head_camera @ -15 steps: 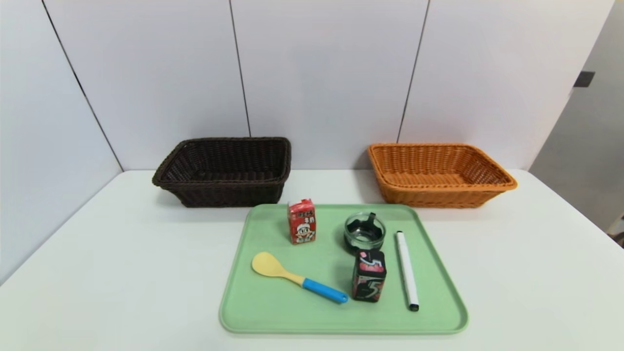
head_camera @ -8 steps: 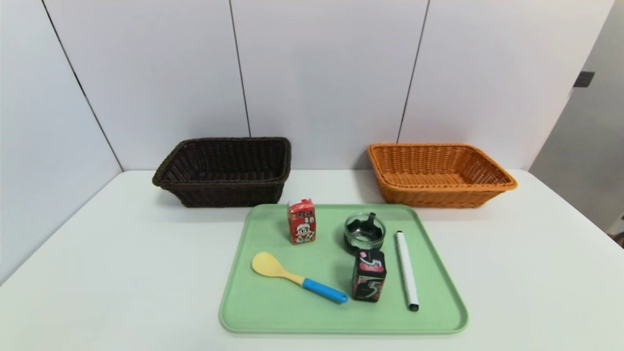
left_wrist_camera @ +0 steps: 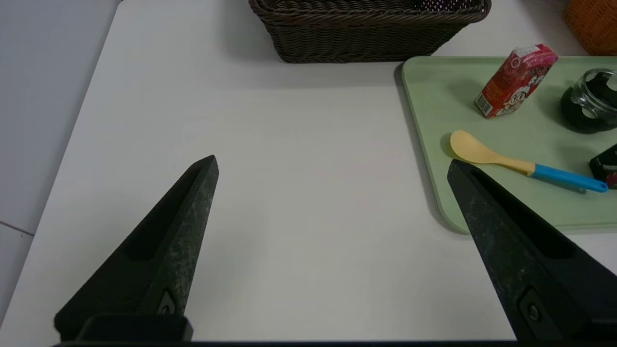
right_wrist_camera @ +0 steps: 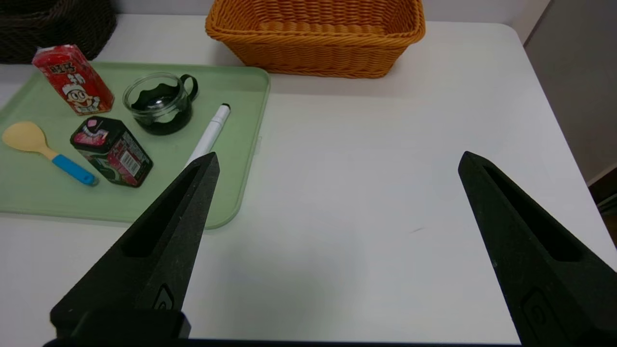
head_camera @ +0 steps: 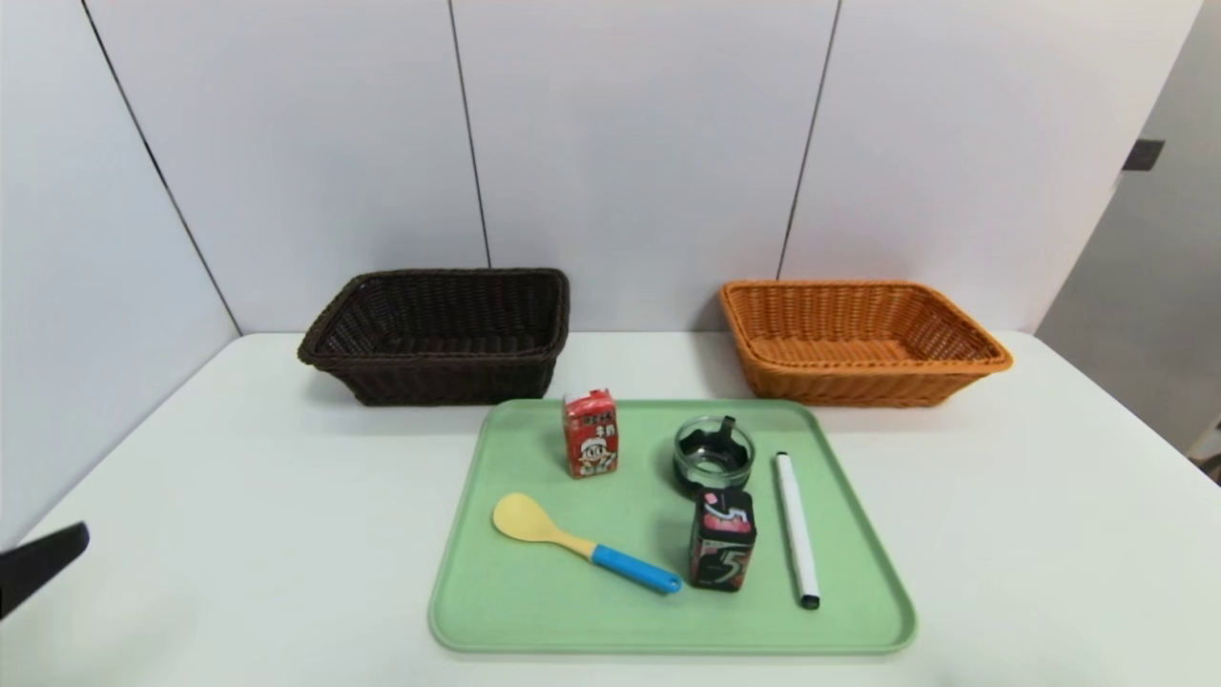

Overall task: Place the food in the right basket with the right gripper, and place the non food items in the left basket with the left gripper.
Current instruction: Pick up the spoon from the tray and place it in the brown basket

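The left gripper point(left_wrist_camera: 332, 164) is spread wide and holds nothing above bare table point(left_wrist_camera: 299, 202). Ahead of it on its inner side lies the green tray point(left_wrist_camera: 434, 140) with the spoon point(left_wrist_camera: 523, 161) nearest, the red carton point(left_wrist_camera: 516, 79) beyond, and the dark basket point(left_wrist_camera: 366, 29) farther ahead. The right gripper point(right_wrist_camera: 337, 161) is likewise spread wide and empty, with the marker point(right_wrist_camera: 208, 136), glass cup point(right_wrist_camera: 159, 103) and black tin point(right_wrist_camera: 112, 151) on its inner side and the orange basket point(right_wrist_camera: 318, 36) ahead. The head view shows only one left fingertip point(head_camera: 38, 563) at its edge, and nothing of the right gripper. Both grippers point forward, slightly down.
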{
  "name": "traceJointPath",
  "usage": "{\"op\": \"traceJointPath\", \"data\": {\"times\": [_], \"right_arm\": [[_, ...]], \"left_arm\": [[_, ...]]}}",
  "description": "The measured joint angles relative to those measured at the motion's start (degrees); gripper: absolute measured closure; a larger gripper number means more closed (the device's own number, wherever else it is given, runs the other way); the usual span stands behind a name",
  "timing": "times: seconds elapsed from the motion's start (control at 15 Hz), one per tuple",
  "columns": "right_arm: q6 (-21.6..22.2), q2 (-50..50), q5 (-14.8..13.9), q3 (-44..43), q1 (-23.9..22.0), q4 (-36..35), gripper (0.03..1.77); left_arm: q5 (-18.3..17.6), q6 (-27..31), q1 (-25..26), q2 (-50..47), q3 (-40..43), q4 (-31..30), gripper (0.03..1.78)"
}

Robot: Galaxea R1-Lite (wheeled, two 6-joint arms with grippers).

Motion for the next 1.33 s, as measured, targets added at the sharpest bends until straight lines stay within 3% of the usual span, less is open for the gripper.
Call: {"op": "traceJointPath", "data": {"times": [0.33, 0.53, 0.8, 1.0, 1.33], "right_arm": [[-0.2, 21.2, 1.5, -14.3, 0.2, -0.1, 0.09], [-0.4, 29.5, 2.3, -19.3, 4.9, 0.1, 0.09], [-2.0, 35.7, 2.5, -20.9, 14.5, -0.2, 0.09], [-2.6, 38.1, 2.5, -21.2, 20.2, -0.7, 0.09], [-2.6, 40.3, 2.5, -21.3, 22.2, -0.7, 0.09]], "left_arm": [[-0.3, -0.4, -6.2, 20.3, -12.0, -2.1, 0.12], [-0.3, -0.4, -13.1, 27.8, -14.1, -6.7, 0.12], [-0.2, -1.0, -22.1, 33.8, -14.8, -10.1, 0.12], [-0.2, -4.6, -28.2, 36.1, -14.9, -10.9, 0.12], [0.1, -8.9, -32.2, 40.4, -15.6, -12.0, 0.12]]}}
